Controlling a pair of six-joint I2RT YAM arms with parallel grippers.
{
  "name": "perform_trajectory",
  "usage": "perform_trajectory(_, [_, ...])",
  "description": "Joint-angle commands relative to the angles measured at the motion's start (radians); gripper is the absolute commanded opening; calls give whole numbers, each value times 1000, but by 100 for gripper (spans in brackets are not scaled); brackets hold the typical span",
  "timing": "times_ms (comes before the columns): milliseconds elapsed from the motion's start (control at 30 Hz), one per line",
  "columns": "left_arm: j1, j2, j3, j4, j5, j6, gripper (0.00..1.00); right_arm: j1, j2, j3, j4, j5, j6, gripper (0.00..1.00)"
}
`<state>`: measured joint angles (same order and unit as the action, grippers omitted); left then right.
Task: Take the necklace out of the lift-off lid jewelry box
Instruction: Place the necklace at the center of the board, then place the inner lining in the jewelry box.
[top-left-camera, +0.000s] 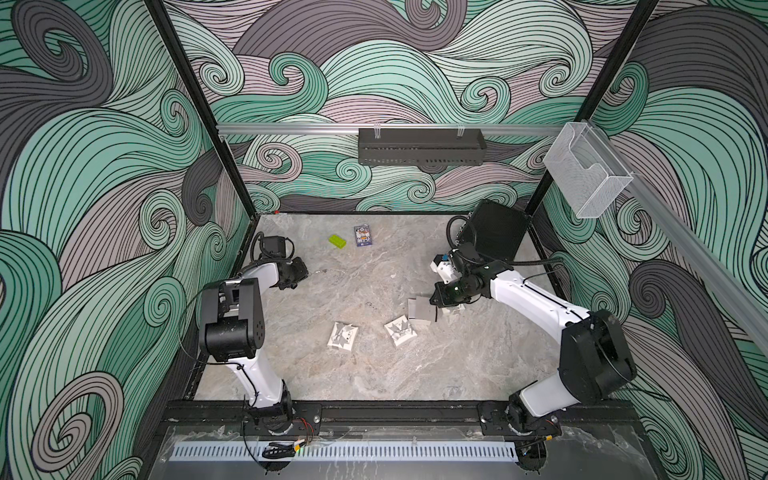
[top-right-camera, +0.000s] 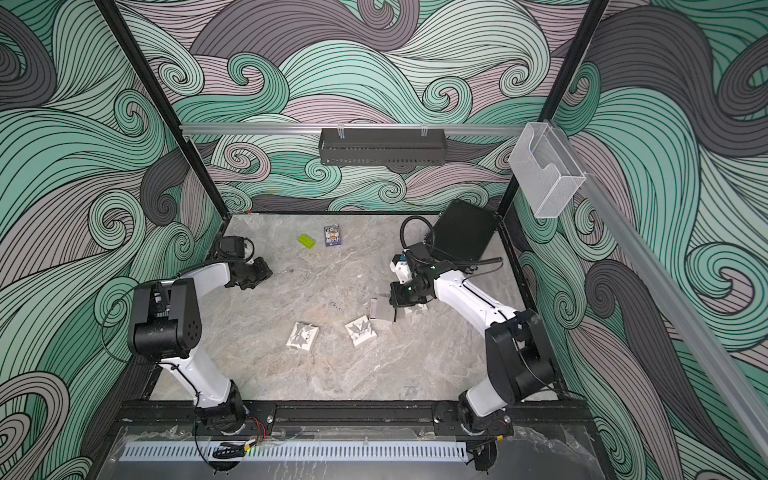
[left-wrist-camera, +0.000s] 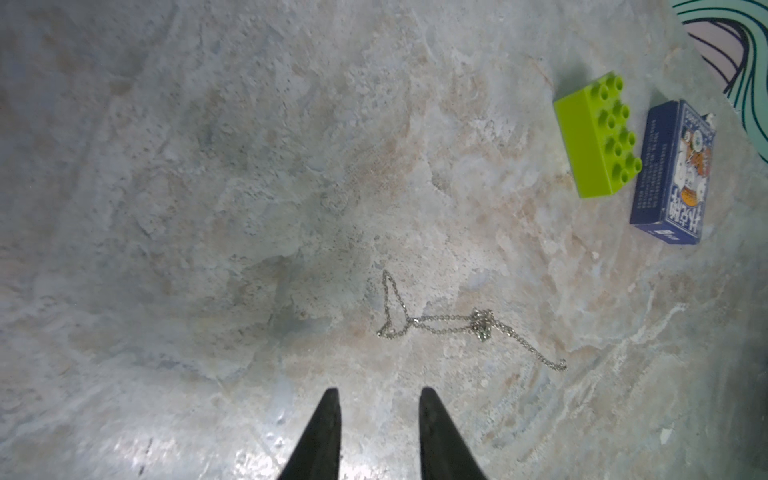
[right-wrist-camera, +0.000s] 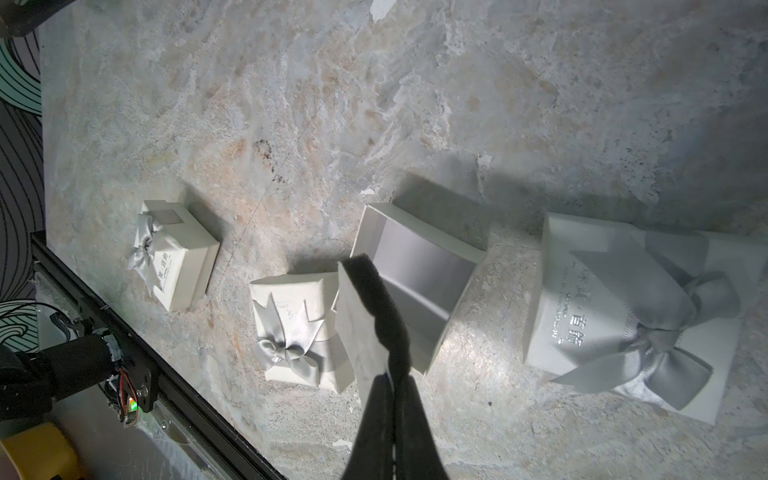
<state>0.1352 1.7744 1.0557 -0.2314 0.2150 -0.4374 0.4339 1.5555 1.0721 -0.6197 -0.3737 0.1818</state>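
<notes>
The necklace (left-wrist-camera: 453, 326) is seen lying flat on the table (left-wrist-camera: 208, 166), outside the box. It is a thin silver chain with a small knot near its middle. In the left wrist view it is found just in front of the left fingers (left-wrist-camera: 336, 415), a little off to one side. It is not touched by them. The left fingers are spread apart, and only bare table is seen in the gap between them. In both top views the necklace (top-left-camera: 323, 271) (top-right-camera: 291, 271) is seen as a thin line near the left edge of the table, in the far half, just beside the tips of the left fingers.

A green brick (left-wrist-camera: 594, 137) and a blue card box (left-wrist-camera: 673, 174) are set side by side closer to the far edge, well apart from the necklace.

The right fingers (right-wrist-camera: 386, 399) are pressed together on a black foam pad (right-wrist-camera: 374, 299). The pad is seen across one side of the open box (right-wrist-camera: 419, 266), whose gray inside is shown. The lid (right-wrist-camera: 615, 316), tied with a big gray bow, is set just beside the open box, toward the right edge of the table. Two closed white boxes (right-wrist-camera: 178, 253) with bows are seen nearer the middle of the table. One of them is right next to the open box, and the other is set apart.
</notes>
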Motion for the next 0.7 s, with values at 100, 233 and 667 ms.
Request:
perform_trajectory(100, [-19, -131, -67, 59, 94, 67, 48, 3, 35, 28, -36, 10, -35, 0])
perform_trajectory(233, [-104, -238, -126, 97, 95, 122, 58, 3, 74, 44, -35, -13, -39, 0])
perform_trajectory(667, [-350, -345, -199, 206, 162, 210, 59, 3, 97, 81, -23, -26, -13, 0])
